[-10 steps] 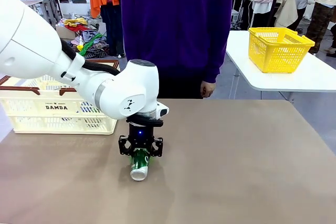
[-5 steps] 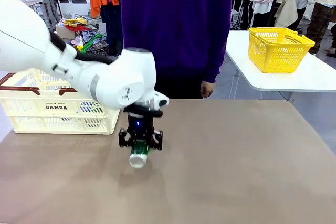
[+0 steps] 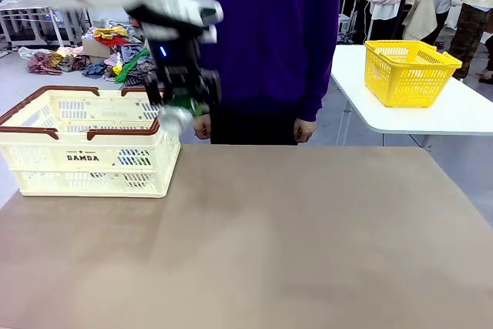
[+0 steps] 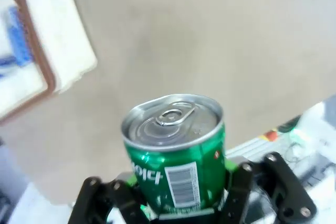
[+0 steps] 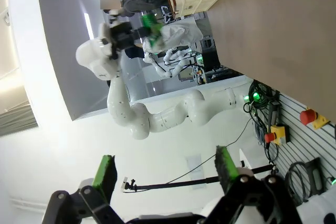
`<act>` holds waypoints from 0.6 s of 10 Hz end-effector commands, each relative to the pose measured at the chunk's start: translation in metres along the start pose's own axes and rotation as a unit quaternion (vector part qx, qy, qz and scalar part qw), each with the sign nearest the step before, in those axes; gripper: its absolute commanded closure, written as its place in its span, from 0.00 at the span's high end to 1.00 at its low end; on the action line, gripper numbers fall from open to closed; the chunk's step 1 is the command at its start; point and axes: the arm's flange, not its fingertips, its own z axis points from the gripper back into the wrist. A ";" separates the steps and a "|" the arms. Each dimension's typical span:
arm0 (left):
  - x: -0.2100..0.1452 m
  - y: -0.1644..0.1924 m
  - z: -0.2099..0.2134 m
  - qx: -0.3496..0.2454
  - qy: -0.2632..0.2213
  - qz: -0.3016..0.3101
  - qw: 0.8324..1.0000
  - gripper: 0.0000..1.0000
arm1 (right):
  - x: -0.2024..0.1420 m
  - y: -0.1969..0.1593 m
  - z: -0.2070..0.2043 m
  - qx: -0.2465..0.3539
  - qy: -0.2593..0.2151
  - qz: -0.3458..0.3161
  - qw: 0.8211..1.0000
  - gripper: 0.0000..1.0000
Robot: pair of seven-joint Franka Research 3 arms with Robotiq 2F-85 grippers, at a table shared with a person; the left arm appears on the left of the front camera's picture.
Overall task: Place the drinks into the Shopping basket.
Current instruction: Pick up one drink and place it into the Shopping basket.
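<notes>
Your left tool [image 3: 179, 105] is gripping a green can [image 3: 177, 113] up in the air, right by the near corner of the cream DAMDA basket [image 3: 85, 158]. A person in purple [image 3: 262, 36] is standing behind the brown worktop [image 3: 308, 252].

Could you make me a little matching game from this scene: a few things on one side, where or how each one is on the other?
1. green can
2. DAMDA basket
3. yellow basket
4. right gripper

A. open, holding nothing
B. on the white side table
C. on the brown table's left end
D. gripped in the left gripper, lifted in the air

Pairs: 1-D, 2-C, 3-B, 4-A
</notes>
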 end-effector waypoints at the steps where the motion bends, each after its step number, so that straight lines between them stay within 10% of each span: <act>1: 0.029 0.041 0.019 -0.023 -0.040 -0.050 0.998 0.00 | -0.003 0.006 0.001 0.003 0.002 -0.010 1.000 1.00; 3: 0.033 0.081 0.032 -0.039 -0.069 0.003 0.997 0.00 | -0.003 0.006 0.001 0.003 0.002 -0.010 1.000 1.00; 4: 0.022 0.087 0.035 -0.001 -0.070 0.133 0.989 0.00 | -0.003 0.006 0.001 0.003 0.002 -0.010 1.000 1.00; 5: 0.038 0.076 0.043 -0.014 -0.061 -0.020 0.998 0.00 | -0.003 0.006 0.001 0.003 0.002 -0.010 1.000 1.00; 6: 0.038 0.076 0.043 -0.014 -0.061 -0.020 0.998 0.00 | -0.003 0.006 0.001 0.003 0.002 -0.010 1.000 1.00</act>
